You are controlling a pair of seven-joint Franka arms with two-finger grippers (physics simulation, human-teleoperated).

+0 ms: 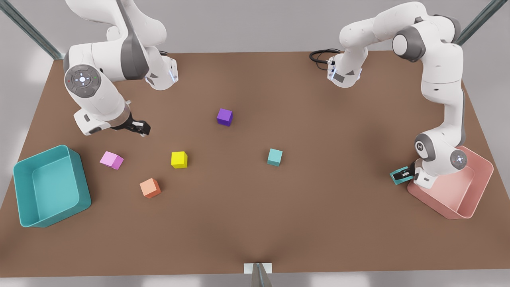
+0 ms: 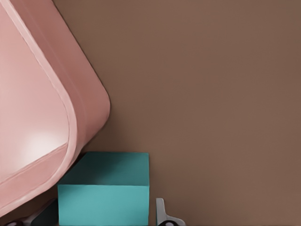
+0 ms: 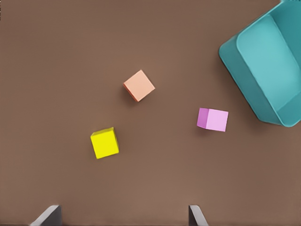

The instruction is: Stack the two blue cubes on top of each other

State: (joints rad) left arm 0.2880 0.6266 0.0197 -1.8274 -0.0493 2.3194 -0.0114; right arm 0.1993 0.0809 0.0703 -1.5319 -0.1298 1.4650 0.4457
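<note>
One blue cube (image 1: 275, 157) rests on the brown table right of centre. The other blue cube (image 1: 397, 177) (image 2: 103, 188) is in the air beside the corner of the pink bin (image 1: 476, 187) (image 2: 80, 103) at the front view's right. My left gripper (image 1: 403, 174) (image 2: 94, 219) holds that cube above the table, one finger on each side. A thin strip of table shows between the cube and one fingertip (image 2: 161, 214), but the gripper is closed on the cube. My right gripper (image 1: 139, 128) (image 3: 124, 219) waits open and empty above the table at the front view's left.
A purple cube (image 1: 224, 117) sits toward the back. A yellow cube (image 1: 179, 159) (image 3: 105, 142), an orange cube (image 1: 150, 187) (image 3: 139, 85) and a pink cube (image 1: 111, 160) (image 3: 213, 119) lie left of centre. A teal bin (image 1: 24, 191) (image 3: 235, 61) stands at the left edge.
</note>
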